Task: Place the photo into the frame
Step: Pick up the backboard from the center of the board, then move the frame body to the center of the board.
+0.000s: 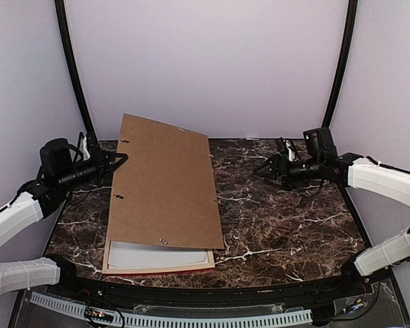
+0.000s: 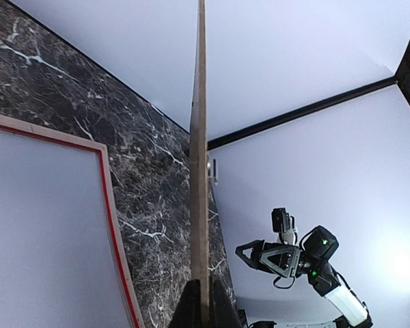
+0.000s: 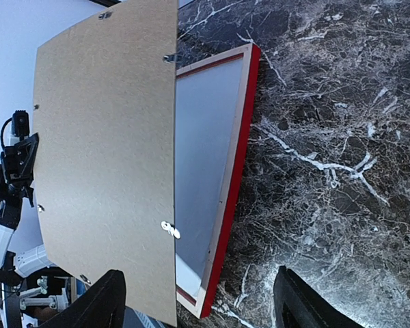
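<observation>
Frame [image 1: 157, 270] flat on the marble table [image 1: 294, 219], left of centre by the near edge, pale wood back upward, red along the outer sides, a pale sheet inside the rails. Raised at an angle over it, hiding all but its near end from above — the brown backing board [image 1: 165, 181]. Pinched at the board's left edge, just left of the frame's far part: the left gripper [image 1: 119, 158], fingers clamped on the board. Over the table's right side, well apart from the frame — the right gripper [image 1: 265, 171], fingers spread wide, holding nothing.
</observation>
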`<state>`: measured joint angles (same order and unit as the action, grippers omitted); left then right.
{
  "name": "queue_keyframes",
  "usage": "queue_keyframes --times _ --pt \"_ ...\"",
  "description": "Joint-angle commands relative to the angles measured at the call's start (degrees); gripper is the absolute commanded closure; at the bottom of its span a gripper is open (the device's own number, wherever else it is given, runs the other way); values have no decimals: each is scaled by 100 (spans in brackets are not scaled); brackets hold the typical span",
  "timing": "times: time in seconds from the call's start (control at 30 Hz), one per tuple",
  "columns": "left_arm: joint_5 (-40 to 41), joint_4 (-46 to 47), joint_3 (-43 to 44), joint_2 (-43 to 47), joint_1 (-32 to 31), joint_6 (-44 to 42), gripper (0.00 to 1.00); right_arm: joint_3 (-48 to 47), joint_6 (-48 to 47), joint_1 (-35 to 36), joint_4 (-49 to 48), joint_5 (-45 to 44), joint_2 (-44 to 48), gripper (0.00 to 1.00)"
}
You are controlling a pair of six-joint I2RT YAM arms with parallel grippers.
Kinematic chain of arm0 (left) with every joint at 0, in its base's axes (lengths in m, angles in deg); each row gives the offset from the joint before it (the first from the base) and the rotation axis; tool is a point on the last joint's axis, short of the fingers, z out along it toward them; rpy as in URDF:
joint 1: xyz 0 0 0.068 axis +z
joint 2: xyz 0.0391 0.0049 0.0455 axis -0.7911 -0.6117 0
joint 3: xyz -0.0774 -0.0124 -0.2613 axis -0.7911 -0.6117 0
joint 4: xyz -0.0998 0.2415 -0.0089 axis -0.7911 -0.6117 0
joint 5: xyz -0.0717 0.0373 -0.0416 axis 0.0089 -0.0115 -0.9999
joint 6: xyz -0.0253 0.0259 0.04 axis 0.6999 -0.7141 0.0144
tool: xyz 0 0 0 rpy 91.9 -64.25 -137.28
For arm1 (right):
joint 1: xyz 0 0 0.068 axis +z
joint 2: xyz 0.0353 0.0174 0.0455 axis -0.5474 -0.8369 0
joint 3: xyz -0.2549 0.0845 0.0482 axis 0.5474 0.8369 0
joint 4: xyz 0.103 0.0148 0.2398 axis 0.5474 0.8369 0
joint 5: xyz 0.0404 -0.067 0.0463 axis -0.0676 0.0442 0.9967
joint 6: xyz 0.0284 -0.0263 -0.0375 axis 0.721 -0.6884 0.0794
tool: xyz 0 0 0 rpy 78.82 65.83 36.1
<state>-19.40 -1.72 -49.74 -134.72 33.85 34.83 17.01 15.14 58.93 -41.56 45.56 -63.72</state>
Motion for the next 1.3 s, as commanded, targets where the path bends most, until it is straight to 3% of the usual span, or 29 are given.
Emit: queue_keyframes --times 0.0,0.23,0.5,0.87,0.97,1.27 --pt "-711 -634 -58 373 706 -110 100 101 -93 -25 -356 -17 -245 25" --pt "-1572 -1137 127 400 1571 -394 100 91 -157 251 -506 -511 -809 26" --pt "-2303 -2197 988 48 2360 -1266 100 -1161 -369 1411 -47 -1753 -2366 31" --pt "-1789 -3216 1770 -148 2513 -2185 100 -3584 -752 2453 1245 -2902 -4373 33" --pt "-1795 -3170 1739 -150 2525 -2190 100 -3879 -769 2564 1421 -3072 -4676 36" --pt "-1866 -2982 1538 -152 2524 -2182 100 -3950 -651 2645 1412 -3325 -4925 57"
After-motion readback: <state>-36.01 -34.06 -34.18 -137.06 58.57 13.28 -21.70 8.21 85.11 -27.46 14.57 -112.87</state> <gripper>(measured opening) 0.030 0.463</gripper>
